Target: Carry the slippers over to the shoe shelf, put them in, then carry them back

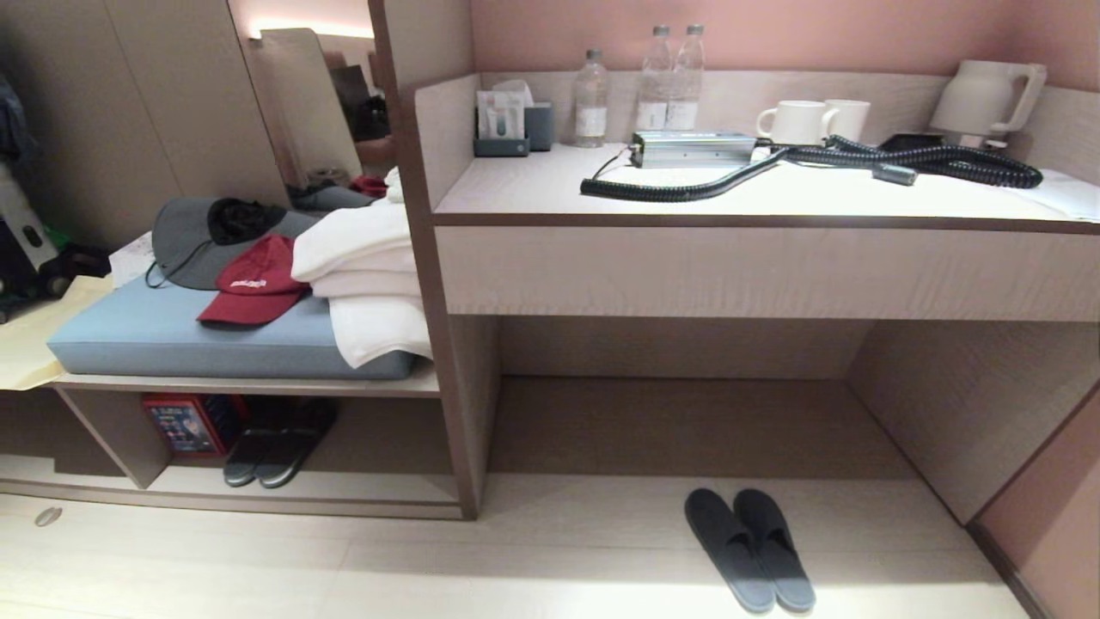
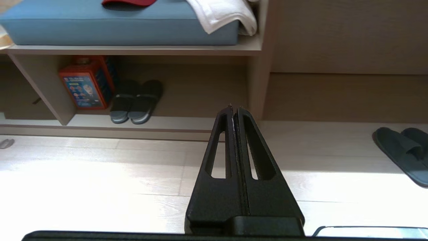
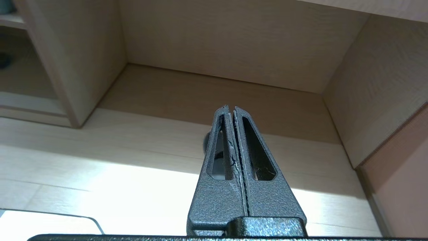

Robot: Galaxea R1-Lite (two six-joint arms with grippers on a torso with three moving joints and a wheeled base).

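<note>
The slippers (image 1: 749, 547), a grey-blue backless pair, lie side by side on the pale floor in front of the space under the desk. They also show at the edge of the left wrist view (image 2: 403, 152). The shoe shelf (image 1: 378, 487) is the low cubby under the cushioned bench, to the left of the slippers, and its base board (image 2: 187, 123) faces the left gripper. My left gripper (image 2: 235, 107) hangs shut and empty above the floor. My right gripper (image 3: 230, 107) is shut and empty too, with a bit of one slipper (image 3: 205, 140) showing behind one finger. Neither arm shows in the head view.
A darker pair of slippers (image 1: 277, 447) and a red box (image 1: 191, 423) stand inside the shelf. The blue cushion (image 1: 155, 340) on the bench carries caps and folded white towels (image 1: 369, 275). The desk counter (image 1: 516, 193) holds bottles, mugs, a kettle and a black coiled hose.
</note>
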